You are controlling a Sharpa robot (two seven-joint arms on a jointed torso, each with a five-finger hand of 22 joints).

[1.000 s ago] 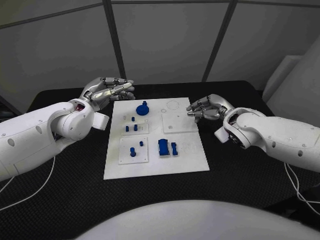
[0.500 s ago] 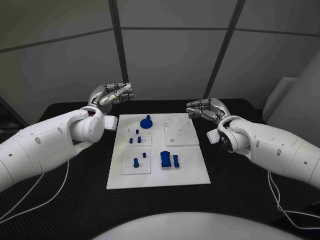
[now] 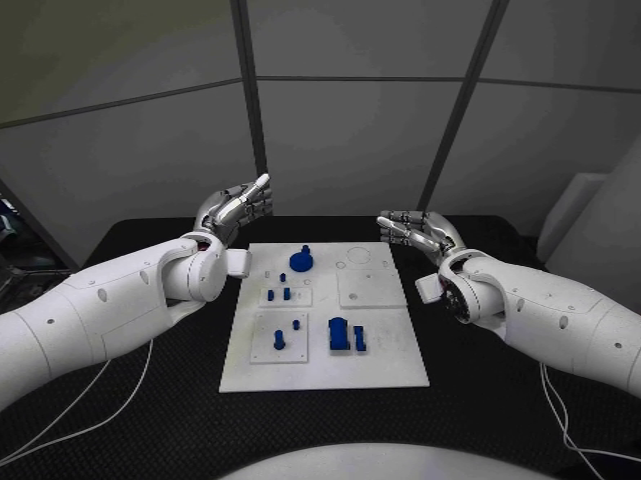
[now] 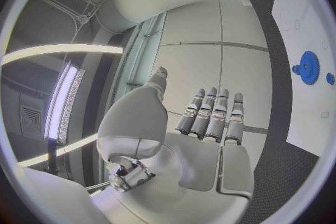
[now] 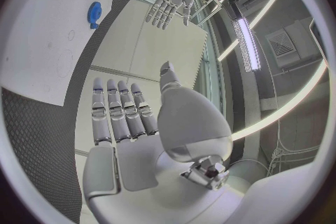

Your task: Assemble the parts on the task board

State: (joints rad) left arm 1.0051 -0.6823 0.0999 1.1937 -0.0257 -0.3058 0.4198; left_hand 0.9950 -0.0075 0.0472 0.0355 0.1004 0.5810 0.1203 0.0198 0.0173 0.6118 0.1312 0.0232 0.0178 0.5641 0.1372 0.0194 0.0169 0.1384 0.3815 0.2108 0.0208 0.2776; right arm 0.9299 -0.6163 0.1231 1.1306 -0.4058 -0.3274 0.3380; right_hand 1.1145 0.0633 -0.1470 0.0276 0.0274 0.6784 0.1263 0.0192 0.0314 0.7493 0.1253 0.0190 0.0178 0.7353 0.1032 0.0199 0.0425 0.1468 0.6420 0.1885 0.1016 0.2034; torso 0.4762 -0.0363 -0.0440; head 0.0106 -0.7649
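Note:
The white task board (image 3: 320, 372) lies in the middle of the black table. A blue gear-shaped part (image 3: 301, 260) stands near its far edge, small blue pegs (image 3: 280, 294) sit in a plate behind the middle, and a larger blue block (image 3: 338, 333) stands toward the front. My left hand (image 3: 237, 206) is raised beyond the board's far left corner, fingers straight and apart, holding nothing. My right hand (image 3: 414, 231) hovers off the far right corner, also flat and empty. The left wrist view shows the left hand (image 4: 210, 123) as a flat palm and the gear (image 4: 308, 67); the right wrist view shows the right hand (image 5: 126, 117) likewise.
One white inset plate (image 3: 368, 283) with empty holes lies on the board's right half. Grey wall panels (image 3: 349, 140) stand close behind the table. The black tabletop (image 3: 147, 390) stretches on both sides of the board, with a thin white cable (image 3: 133, 385) at the left.
The camera has tilted up, shifting the whole picture. Both hands have moved and their curled fingers have straightened out. The parts on the board have not moved.

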